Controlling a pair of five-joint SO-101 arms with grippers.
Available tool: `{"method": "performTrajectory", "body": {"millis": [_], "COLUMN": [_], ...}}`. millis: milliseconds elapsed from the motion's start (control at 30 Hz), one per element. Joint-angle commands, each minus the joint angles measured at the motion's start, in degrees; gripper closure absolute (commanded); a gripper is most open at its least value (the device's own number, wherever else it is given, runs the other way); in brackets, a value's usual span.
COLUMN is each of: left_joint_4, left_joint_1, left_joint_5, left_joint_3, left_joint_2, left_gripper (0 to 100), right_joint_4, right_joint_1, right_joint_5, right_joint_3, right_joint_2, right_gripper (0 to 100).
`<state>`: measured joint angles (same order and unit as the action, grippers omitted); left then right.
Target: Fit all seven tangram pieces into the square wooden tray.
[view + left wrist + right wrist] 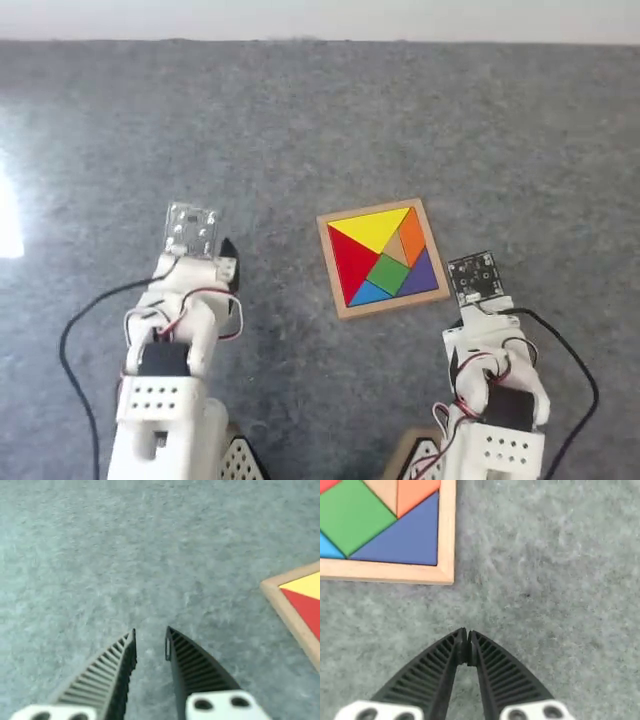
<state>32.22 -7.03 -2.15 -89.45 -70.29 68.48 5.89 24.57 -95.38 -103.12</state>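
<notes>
On the grey tabletop (300, 120), as the high view shows it, the square wooden tray (392, 306) lies slightly askew between the left arm (168, 345) and the right arm (492, 385), nearer the right one. We count seven pieces inside its rim: yellow triangle (372, 228), red triangle (349, 263), orange piece (412, 236), tan triangle (396, 249), green square (388, 272), violet triangle (421, 273) and light blue triangle (371, 293). They meet edge to edge with no bare tray floor between them, so we judge the fitting done and the step in hand to be a check and a clean stand-off. To do this well, we advise keeping both hands off the rim, since a nudge could slide the tray or tip a piece. Any withdrawal should go up and away from the tray, not across it. From the left wrist view, the left hand (150, 636) hangs over bare tabletop with its jaws a little apart and nothing between them. One tray corner, with yellow and red inside, lies apart from it. From the right wrist view, the right hand (467, 635) has its jaws closed tip to tip on nothing, near the tray corner that holds the violet triangle. The pieces there look flush with the rim, and we see no raised edge.
</notes>
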Motion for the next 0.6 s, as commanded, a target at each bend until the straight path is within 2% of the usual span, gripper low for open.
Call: {"method": "performTrajectory", "body": {"millis": [0,100,233,467,567], "left_joint_4": [-1.58,-1.32,4.57,22.33,26.20], "left_joint_1": [-1.93,-2.46,-2.55,-2.73,-2.64], "left_joint_5": [-0.70,-0.79,-0.70,-0.79,-0.79], "left_joint_3": [-3.30,-7.43,-7.34,-7.34,-7.34], "left_joint_2": [-6.07,-11.16,-16.09,-21.80,-24.35], "left_gripper": [91,91,91,91,91], "right_joint_4": [0.75,0.75,0.92,0.92,0.92], "right_joint_1": [-0.40,-0.40,-0.40,-0.48,-0.57], "right_joint_5": [0.62,0.62,0.97,0.88,0.88], "right_joint_3": [-1.14,-1.14,-1.14,-1.14,-1.14], "right_joint_2": [-0.92,-0.92,-0.40,-0.31,-0.31], "right_gripper": [98.9,98.9,99.1,99.1,99.1]}}
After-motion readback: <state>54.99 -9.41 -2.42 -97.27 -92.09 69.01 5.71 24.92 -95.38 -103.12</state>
